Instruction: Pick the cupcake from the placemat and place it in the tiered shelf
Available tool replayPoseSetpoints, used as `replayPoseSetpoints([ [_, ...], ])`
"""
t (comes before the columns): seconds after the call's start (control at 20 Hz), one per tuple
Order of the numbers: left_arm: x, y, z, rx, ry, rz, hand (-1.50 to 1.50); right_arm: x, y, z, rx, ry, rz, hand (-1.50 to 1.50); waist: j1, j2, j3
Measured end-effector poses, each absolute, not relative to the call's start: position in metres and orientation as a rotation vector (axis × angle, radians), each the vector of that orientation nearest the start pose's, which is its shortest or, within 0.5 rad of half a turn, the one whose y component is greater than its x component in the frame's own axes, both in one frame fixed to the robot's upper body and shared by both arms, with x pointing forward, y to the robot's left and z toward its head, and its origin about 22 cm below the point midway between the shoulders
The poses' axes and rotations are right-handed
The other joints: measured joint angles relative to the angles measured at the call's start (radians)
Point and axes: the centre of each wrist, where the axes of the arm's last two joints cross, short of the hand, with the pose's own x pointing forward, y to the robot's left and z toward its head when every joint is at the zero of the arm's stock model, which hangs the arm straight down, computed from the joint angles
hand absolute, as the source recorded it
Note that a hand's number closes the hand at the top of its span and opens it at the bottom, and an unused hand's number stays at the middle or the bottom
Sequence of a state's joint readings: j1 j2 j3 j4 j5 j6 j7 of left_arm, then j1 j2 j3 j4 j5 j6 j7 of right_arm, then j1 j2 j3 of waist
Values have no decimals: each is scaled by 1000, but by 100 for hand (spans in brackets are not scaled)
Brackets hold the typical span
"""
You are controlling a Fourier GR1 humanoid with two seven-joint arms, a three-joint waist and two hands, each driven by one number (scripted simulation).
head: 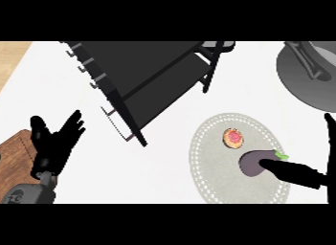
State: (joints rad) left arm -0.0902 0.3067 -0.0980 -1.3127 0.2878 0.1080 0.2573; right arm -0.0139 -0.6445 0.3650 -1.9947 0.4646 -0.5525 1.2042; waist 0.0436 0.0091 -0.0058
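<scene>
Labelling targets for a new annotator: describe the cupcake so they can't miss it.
Find the round grey placemat at the counter's lower right, in front of the black tiered shelf. The cupcake sits on its upper half: small, round, orange-rimmed with pink-red topping, unlike the dull purple eggplant beside it under the right hand.

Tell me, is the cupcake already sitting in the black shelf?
No, the cupcake lies on the placemat, beside the tiered shelf.

Bare counter point(170, 162) lies open between placemat point(237, 158) and tiered shelf point(145, 76); eggplant point(253, 162) seemingly crowds the cupcake point(233, 138).
</scene>
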Motion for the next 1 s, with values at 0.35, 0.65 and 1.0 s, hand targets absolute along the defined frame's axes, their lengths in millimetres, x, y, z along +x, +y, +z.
replayPoseSetpoints([
  [0.35,258,286,-25,77,-1119,19,0,244,-211,93,-850,-944,130,-150,-10,-5,2],
  [0.65,256,291,-25,83,-1118,29,0,265,-191,72,-856,-878,152,-150,-24,-8,3],
  [1.0,251,289,-30,93,-1125,40,0,275,-170,54,-907,-831,182,-150,-39,-12,4],
])
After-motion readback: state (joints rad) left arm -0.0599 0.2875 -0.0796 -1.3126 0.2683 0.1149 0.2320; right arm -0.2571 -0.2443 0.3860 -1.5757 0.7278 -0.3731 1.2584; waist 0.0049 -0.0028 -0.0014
